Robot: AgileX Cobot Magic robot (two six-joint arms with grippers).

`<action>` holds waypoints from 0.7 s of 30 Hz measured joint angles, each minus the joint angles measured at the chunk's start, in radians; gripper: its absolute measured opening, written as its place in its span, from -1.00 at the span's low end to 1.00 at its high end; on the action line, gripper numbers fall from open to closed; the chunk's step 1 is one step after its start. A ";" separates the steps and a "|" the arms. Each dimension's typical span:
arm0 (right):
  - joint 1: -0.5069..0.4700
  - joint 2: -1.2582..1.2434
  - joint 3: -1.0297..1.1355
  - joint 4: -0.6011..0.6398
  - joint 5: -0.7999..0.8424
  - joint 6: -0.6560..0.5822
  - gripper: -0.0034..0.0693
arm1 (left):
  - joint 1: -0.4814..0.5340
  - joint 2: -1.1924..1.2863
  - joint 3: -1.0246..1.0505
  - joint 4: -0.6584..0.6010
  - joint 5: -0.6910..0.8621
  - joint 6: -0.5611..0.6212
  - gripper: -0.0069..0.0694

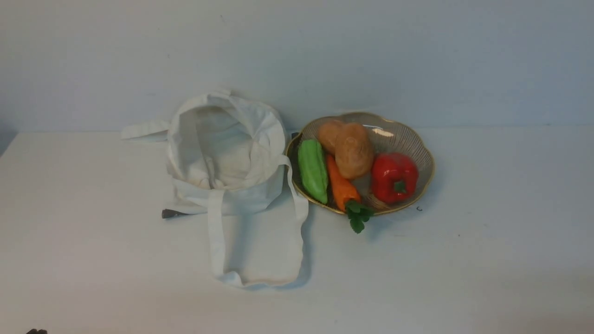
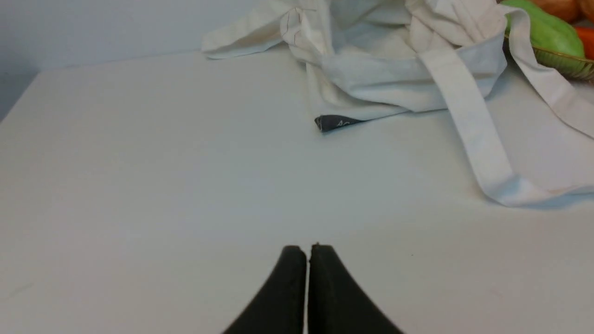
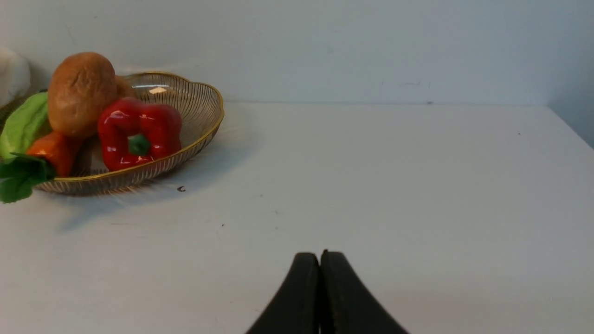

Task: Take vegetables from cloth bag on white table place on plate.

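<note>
Two tan potatoes lie on the ribbed, gold-rimmed plate (image 1: 408, 139), the nearer one (image 1: 353, 150) on top of the farther one (image 1: 328, 134); the top potato also shows in the right wrist view (image 3: 81, 93). The off-white cloth bag (image 1: 227, 153) stands open to the plate's left, and I see nothing inside it. One strap trails toward me; the other sticks out to the left. My left gripper (image 2: 308, 248) is shut and empty over the bare white table (image 1: 464, 260), well short of the bag (image 2: 399, 69). My right gripper (image 3: 319, 255) is shut and empty, off to the side of the plate (image 3: 199, 106).
On the plate also lie a green vegetable (image 1: 313, 169), an orange carrot with green leaves (image 1: 341, 185) and a red bell pepper (image 1: 393, 177). A dark label (image 2: 336, 123) sticks out from under the bag. A pale wall stands behind the table.
</note>
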 joint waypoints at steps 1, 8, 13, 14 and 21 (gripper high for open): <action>0.000 0.000 0.000 0.000 0.000 0.000 -0.95 | 0.000 0.000 0.000 0.002 0.000 -0.004 -0.83; 0.000 0.000 0.000 0.000 0.000 0.000 -0.95 | 0.000 0.000 0.000 0.003 0.001 -0.008 -0.83; 0.000 0.000 0.000 0.000 0.000 0.000 -0.95 | 0.000 0.000 0.000 0.004 0.001 -0.008 -0.83; 0.000 0.000 0.000 0.000 0.000 0.000 -0.95 | 0.000 0.000 0.000 0.004 0.001 -0.008 -0.83; 0.000 0.000 0.000 0.000 0.000 0.000 -0.95 | 0.000 0.000 0.000 0.004 0.002 -0.008 -0.83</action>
